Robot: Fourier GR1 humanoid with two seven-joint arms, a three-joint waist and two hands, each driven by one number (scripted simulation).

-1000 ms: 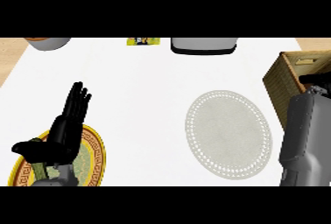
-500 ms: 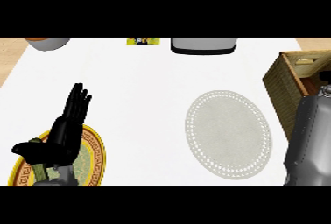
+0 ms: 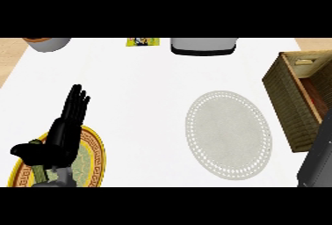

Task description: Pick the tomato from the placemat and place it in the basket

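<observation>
**Placemat Bare; Tomato Not Confirmed in View**

The placemat (image 3: 228, 134), a pale grey oval with a dotted rim, is seen lying flat on the white desk (image 3: 142, 88) with nothing on it. The tomato cannot be located with certainty: a dull red patch is noted inside the wicker basket (image 3: 288, 101) at the desk's right edge, but it cannot be told whether this is the fruit or the basket's floor.

The left hand (image 3: 65, 132) is held over a yellow-rimmed plate (image 3: 94, 151) at lower left, fingers straight and together, nothing carried; it is judged to be resting. Of the right arm only a grey forearm (image 3: 318, 162) is shown at the lower right corner; the right hand is out of view.

A tomato is judged to be light, smooth-skinned, rounded and easily bruised. Hold is best taken around its widest part, thumb opposite fingers, and release made low within the basket.
</observation>
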